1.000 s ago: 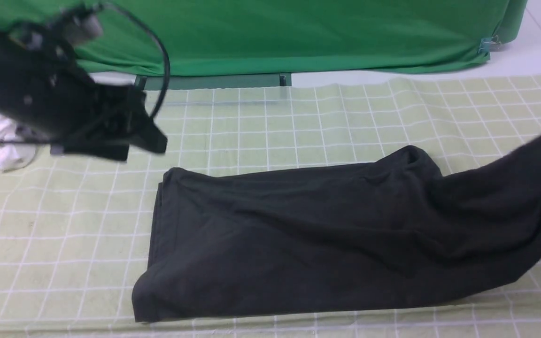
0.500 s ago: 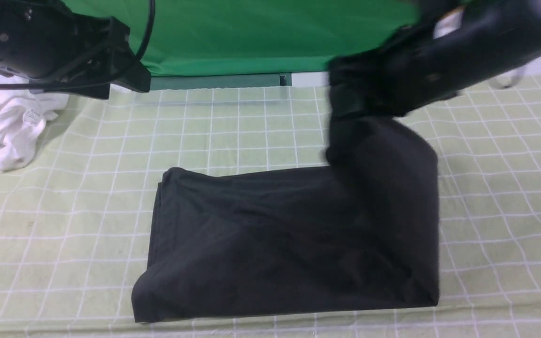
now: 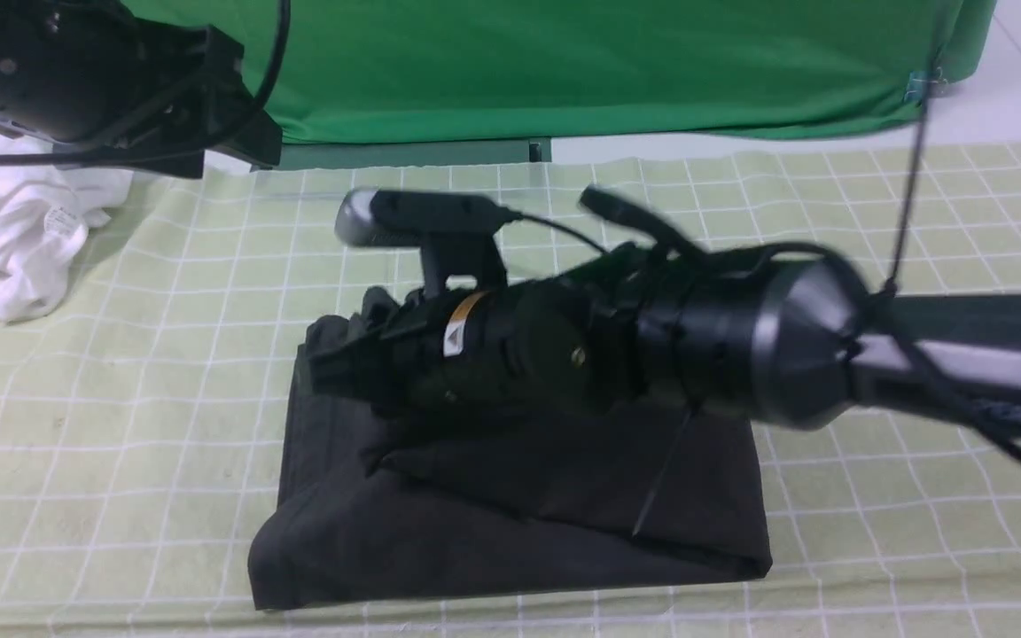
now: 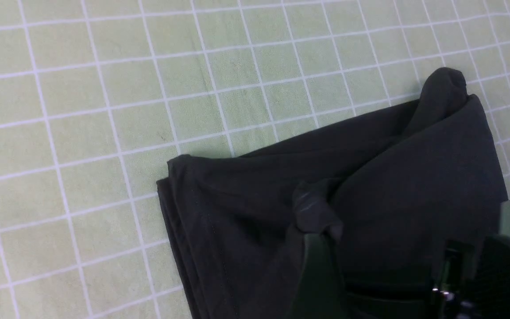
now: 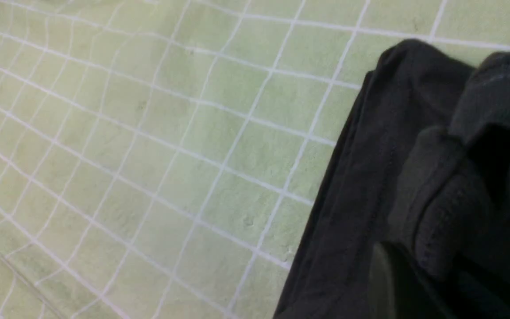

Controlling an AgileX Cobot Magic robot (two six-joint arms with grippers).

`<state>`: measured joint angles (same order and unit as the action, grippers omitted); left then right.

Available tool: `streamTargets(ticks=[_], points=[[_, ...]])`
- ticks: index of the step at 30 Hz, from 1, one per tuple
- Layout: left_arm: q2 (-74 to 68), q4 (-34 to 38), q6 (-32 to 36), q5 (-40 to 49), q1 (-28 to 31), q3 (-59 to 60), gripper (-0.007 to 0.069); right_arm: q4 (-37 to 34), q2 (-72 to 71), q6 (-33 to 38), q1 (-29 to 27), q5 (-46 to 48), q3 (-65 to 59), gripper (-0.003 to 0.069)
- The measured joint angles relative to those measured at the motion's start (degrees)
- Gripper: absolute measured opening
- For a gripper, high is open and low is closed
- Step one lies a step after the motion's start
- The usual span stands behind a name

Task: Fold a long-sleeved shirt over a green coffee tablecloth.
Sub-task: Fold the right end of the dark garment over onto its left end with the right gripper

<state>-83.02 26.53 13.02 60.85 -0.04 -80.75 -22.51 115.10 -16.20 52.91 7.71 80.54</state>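
Observation:
The black long-sleeved shirt (image 3: pixel 519 523) lies folded on the pale green coffee tablecloth (image 3: pixel 120 425) with its white grid. My right arm reaches across it from the right. The right gripper (image 3: pixel 324 368) hangs low over the shirt's far left corner, shut on a bunched ribbed edge of the shirt (image 5: pixel 454 195), beside one dark finger (image 5: pixel 383 274). The carried layer drapes over the lower one. My left gripper (image 3: pixel 249 146) is raised at the far left, away from the shirt (image 4: pixel 246 199), with its fingers (image 4: pixel 317 270) wide apart and nothing between them.
A crumpled white garment (image 3: pixel 23 230) with a small tag lies at the far left edge. A bright green drape (image 3: pixel 564 62) hangs along the back. White floor (image 3: pixel 1007 97) shows at the back right.
My right arm swung from the right side across to the left, carrying the shirt's right end over the body and halving its length. The left arm rose to the far left, then stayed.

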Motion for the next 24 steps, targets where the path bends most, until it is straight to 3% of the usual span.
streamTargets(ticks=[3,8,12,13,15,20,24], points=[[0.0,0.0,0.0,-0.4,0.0,0.0,0.0453,-0.1,1.3,0.0,0.6,-1.1,0.0,0.0132],[0.0,-0.1,0.0,-2.3,0.0,0.0,0.0453,-0.1,1.6,0.1,1.3,-0.8,0.0,0.0343],[0.0,-0.5,1.1,-2.7,0.0,0.0,0.0453,0.0,-0.1,2.5,1.2,2.4,0.0,0.0409],[0.0,-0.7,2.0,-3.1,0.0,0.0,0.0453,-0.1,-2.1,5.0,0.7,7.0,0.0,0.0422],[0.0,-1.0,2.4,-3.1,0.0,0.0,0.0453,0.0,-4.1,6.9,0.1,10.4,0.0,0.0417],[0.0,-1.0,2.4,-3.1,0.0,0.0,0.0453,0.1,-11.0,13.3,-2.8,20.4,0.0,0.0317],[0.0,-1.0,2.6,-2.7,0.0,0.0,0.0449,2.0,-19.5,18.3,-6.3,32.4,-0.1,0.0106]])
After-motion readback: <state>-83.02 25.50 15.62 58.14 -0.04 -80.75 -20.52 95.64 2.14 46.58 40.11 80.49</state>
